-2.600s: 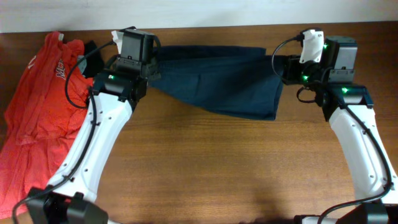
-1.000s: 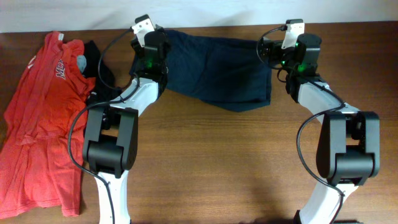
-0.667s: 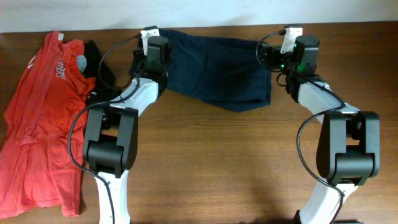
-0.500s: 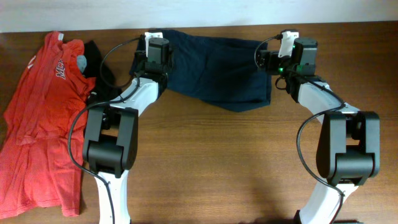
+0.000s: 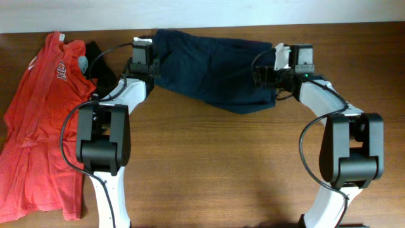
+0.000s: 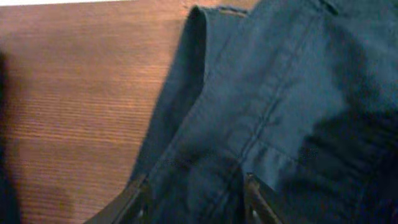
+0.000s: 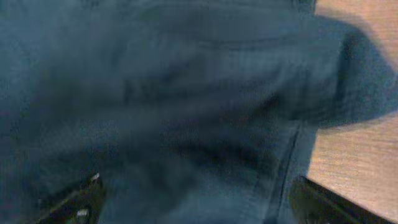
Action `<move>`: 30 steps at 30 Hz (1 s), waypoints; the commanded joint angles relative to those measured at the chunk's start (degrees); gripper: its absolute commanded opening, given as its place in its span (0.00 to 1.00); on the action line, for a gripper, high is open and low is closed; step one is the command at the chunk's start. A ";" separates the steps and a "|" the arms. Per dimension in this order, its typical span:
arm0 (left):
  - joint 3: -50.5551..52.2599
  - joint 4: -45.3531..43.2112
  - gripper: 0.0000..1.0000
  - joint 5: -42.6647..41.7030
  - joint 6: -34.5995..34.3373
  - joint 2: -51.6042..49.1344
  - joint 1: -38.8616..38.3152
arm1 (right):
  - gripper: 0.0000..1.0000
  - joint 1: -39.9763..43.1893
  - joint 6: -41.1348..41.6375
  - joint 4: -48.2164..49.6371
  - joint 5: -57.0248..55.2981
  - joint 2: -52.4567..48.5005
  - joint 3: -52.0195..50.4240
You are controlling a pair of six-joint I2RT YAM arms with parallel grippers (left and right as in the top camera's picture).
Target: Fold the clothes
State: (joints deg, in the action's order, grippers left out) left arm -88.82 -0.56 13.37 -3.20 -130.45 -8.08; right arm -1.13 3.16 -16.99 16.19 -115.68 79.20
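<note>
A dark navy garment [image 5: 212,73] lies spread along the table's far edge. My left gripper [image 5: 149,64] is at its left end. In the left wrist view its fingers [image 6: 132,200] stand about half apart over the navy cloth [image 6: 280,106], near a stitched seam and the cloth's folded edge; no grip shows. My right gripper [image 5: 267,71] is at the garment's right end. In the right wrist view it [image 7: 196,202] is wide open, with navy fabric [image 7: 186,106] filling the space under and between the fingers. A red shirt [image 5: 41,120] lies crumpled at the far left.
A small black item [image 5: 96,56] sits between the red shirt and my left arm. Bare wooden table [image 5: 215,164] stretches in front of the garment. The table's far edge [image 5: 215,26] runs just behind the cloth.
My left gripper has slid left to the garment's left end and its fingers have narrowed. My right gripper has shifted slightly toward me and to the left. The garment stays flat on the table.
</note>
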 commanded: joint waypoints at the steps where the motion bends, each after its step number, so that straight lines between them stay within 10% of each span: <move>1: -0.59 -0.20 0.46 -1.62 0.55 -0.59 -0.39 | 0.99 -1.75 0.07 -7.34 -8.17 1.01 7.98; 30: -3.87 14.97 0.06 -1.62 3.45 -0.81 -0.44 | 0.99 -6.62 0.26 -45.59 -4.46 5.75 28.09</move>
State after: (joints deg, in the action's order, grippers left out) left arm -92.16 13.13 12.16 -0.19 -130.52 -8.38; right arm -7.88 3.20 -61.01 10.98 -114.45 102.37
